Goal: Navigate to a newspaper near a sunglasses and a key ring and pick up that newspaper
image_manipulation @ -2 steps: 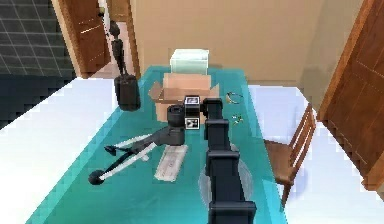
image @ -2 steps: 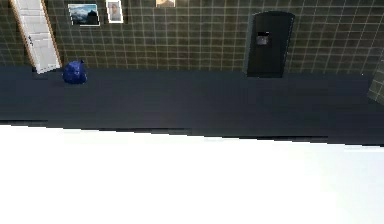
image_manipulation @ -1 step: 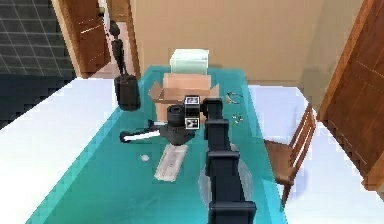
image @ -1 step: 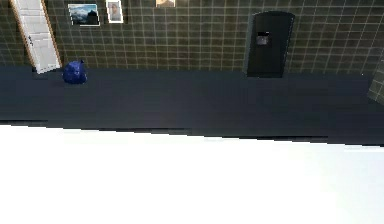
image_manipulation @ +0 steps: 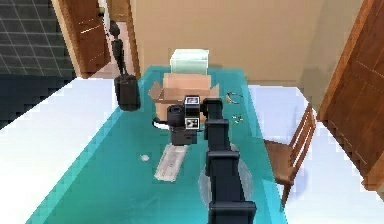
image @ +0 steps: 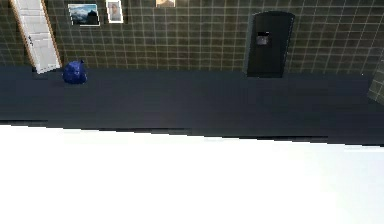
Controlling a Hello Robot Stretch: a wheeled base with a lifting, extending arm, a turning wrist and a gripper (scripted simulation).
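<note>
Teal glass tabletop carries the pale, flat newspaper just beside the outstretched arm, likely extended to bring the hand within reach, though with a cardboard box standing behind it I cannot tell whether it holds anything.

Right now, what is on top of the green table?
An open cardboard box, a pale box behind it, a dark figurine, a flat grey paper and some small bits. The arm covers a strip of tabletop, so anything under it is hidden.
</note>
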